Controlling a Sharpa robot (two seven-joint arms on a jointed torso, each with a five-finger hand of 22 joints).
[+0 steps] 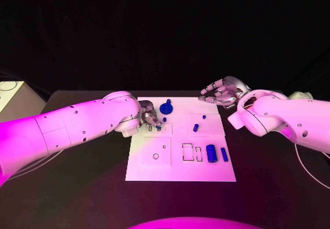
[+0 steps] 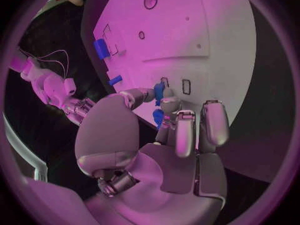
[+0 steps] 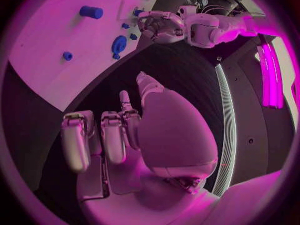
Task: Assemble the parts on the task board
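Blue small part (image 2: 159,91) pinched in the left hand's (image 1: 149,118) fingertips, over the white board's (image 1: 180,171) far left area | blue round part (image 1: 166,108) just beside it; blue pegs (image 1: 196,127) mid-board; blue blocks (image 1: 211,153) near the right edge | right hand (image 1: 223,92) off the board's far right corner, fingers curled, holding nothing | black table (image 1: 82,191)

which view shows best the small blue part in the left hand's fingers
The left wrist view: the small blue part sits pinched at the left hand, close above the white task board. The head view shows it small, partly hidden by the fingers; the right wrist view shows it tiny.
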